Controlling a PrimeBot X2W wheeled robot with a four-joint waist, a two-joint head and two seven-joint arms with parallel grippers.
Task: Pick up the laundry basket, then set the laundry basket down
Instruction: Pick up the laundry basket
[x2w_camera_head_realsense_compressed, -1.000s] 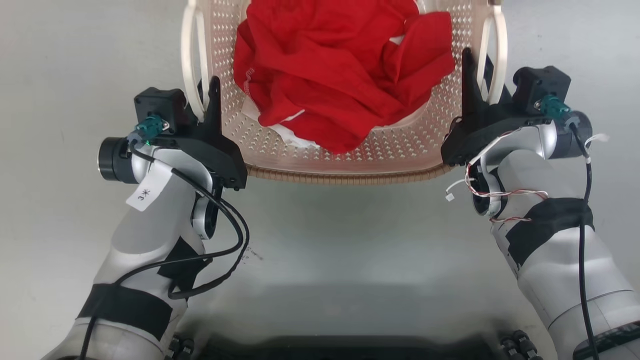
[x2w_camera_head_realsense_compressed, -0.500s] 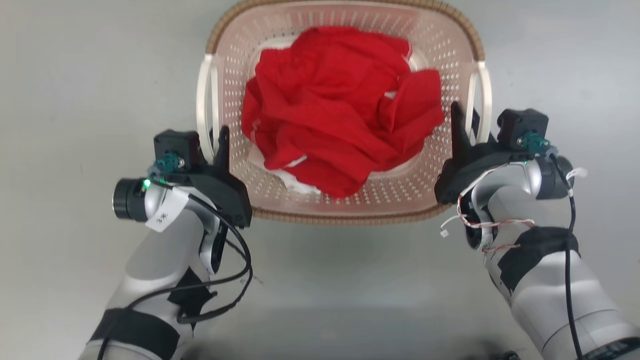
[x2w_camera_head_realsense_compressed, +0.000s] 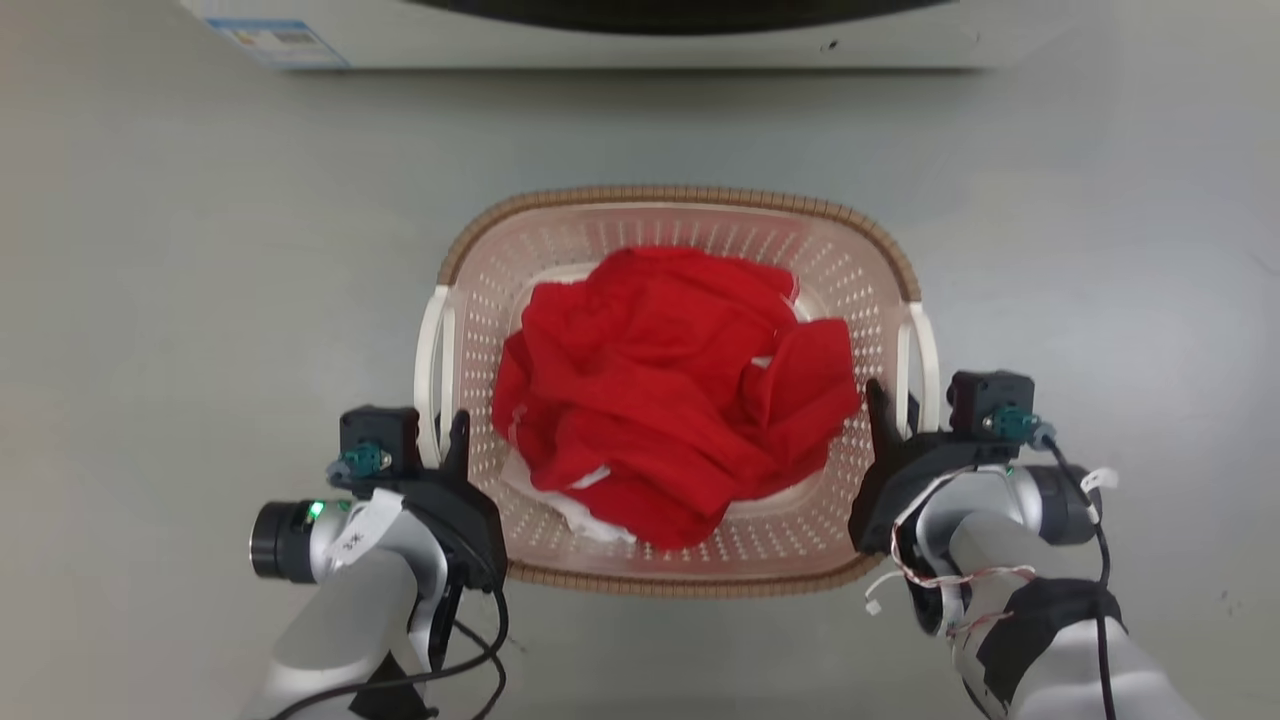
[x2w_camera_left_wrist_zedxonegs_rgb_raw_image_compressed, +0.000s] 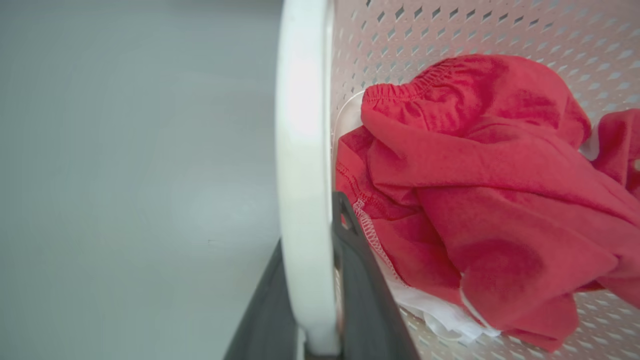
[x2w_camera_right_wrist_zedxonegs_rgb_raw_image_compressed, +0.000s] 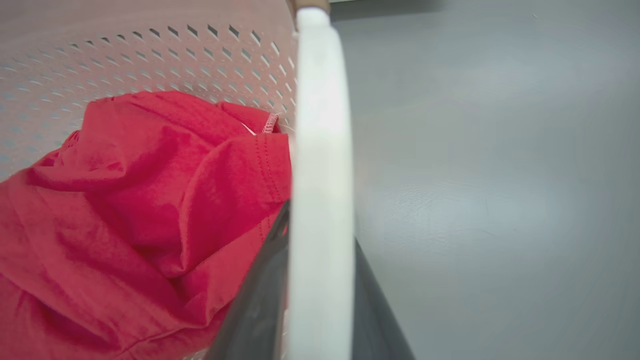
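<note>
Lifting with both arms, I see a small, rounded-rectangular pale pink perforated plastic laundry basket (x2w_camera_head_realsense_compressed: 680, 193) with a brown woven-look rim, caught between the two arms and gripped at both sides. The left gripper (x2w_camera_head_realsense_compressed: 448, 432) is clamped on the white left side handle (x2w_camera_left_wrist_zedxonegs_rgb_raw_image_compressed: 302, 150): in the left wrist view one dark finger lies on the outer face of that curved white bar and the other on its inner face, against the perforated wall, with the bar running straight ahead beyond the fingertips. The right gripper (x2w_camera_head_realsense_compressed: 893, 410) is clamped the same way on the white right side handle (x2w_camera_right_wrist_zedxonegs_rgb_raw_image_compressed: 320, 150), its two dark fingers pressed to either face of the bar. Both grips sit at the near ends of the handles, so most of the basket reaches forward past the fingertips. Between the two grippers, inside the basket, lies a crumpled bright red cloth garment (x2w_camera_head_realsense_compressed: 670, 400), heaped high enough to come close to each inner finger, with a bit of white fabric (x2w_camera_head_realsense_compressed: 585, 515) peeking from under its near edge. Outward of each gripper is the smooth grey floor (x2w_camera_head_realsense_compressed: 200, 300). Well ahead of both grippers, past the basket's far rim, runs the lower edge of a big white appliance (x2w_camera_head_realsense_compressed: 600, 45) with a small label at its left corner. Whether the basket's bottom touches the floor I cannot tell
</note>
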